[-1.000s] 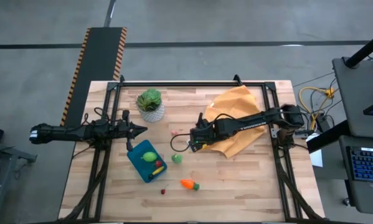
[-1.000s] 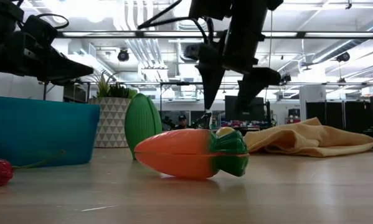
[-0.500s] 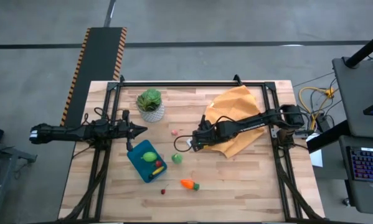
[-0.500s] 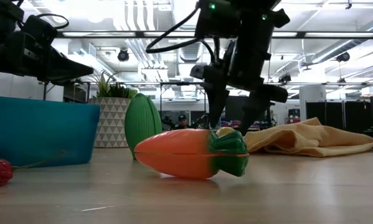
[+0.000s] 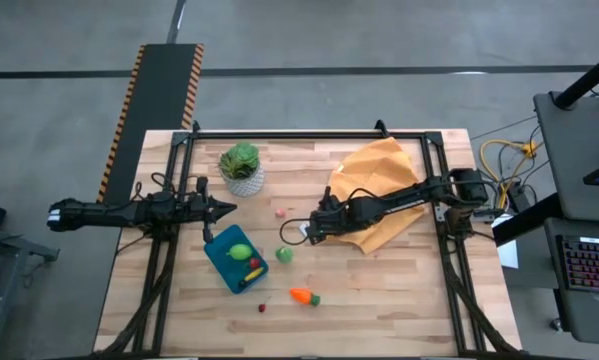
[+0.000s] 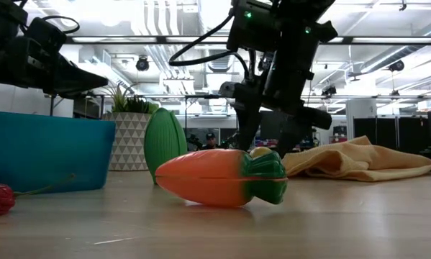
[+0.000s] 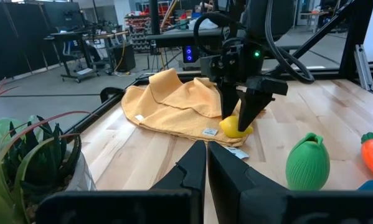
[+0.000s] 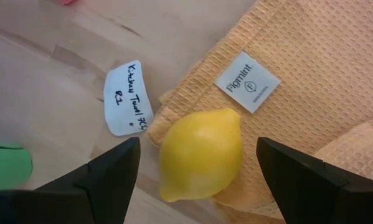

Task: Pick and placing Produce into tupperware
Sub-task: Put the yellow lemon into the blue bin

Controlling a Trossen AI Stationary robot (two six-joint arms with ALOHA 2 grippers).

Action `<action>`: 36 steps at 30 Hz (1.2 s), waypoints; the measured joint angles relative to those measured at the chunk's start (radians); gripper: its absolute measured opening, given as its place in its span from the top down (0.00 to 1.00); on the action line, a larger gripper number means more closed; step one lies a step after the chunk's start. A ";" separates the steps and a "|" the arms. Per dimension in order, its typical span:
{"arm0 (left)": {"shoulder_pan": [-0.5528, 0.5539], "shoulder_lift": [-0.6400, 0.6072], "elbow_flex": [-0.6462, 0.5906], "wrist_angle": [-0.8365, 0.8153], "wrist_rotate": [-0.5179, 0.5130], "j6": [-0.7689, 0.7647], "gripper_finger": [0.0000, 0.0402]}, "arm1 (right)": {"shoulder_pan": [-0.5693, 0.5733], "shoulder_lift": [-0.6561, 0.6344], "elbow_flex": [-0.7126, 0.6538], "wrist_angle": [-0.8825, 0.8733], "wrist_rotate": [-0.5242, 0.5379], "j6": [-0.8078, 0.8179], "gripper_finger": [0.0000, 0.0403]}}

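A yellow lemon lies with its far side on the orange cloth's edge and its near side on the wood. My right gripper is open and low over it, one finger on each side, with gaps showing; it also shows in the high view. The teal tupperware holds a lime-green fruit and a red piece. A green fruit, an orange carrot and a small red piece lie on the table. My left gripper is shut and empty above the tupperware's far end.
A leafy plant in a white pot stands far left of centre. A small pink piece lies near the middle. A white paper label lies beside the lemon. The orange cloth covers the far right. Black frame rails run along the table's edges.
My right gripper has come down toward the lemon, fingers still open, until its fingertips stand beside the fruit. The lemon and the other pieces have stayed where they were.
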 joint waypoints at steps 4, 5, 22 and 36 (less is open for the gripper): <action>0.000 0.000 0.000 0.000 0.000 0.000 1.00 | 0.006 0.000 -0.003 0.001 0.000 0.004 0.22; 0.000 0.000 0.000 0.000 0.000 0.000 1.00 | 0.008 0.000 -0.005 0.001 -0.001 0.005 0.22; 0.000 0.000 0.000 0.000 0.000 0.001 1.00 | 0.013 0.000 -0.067 0.104 -0.003 0.006 0.22; 0.000 0.000 0.000 0.000 0.000 -0.001 1.00 | 0.012 0.000 -0.069 0.104 -0.027 0.006 0.34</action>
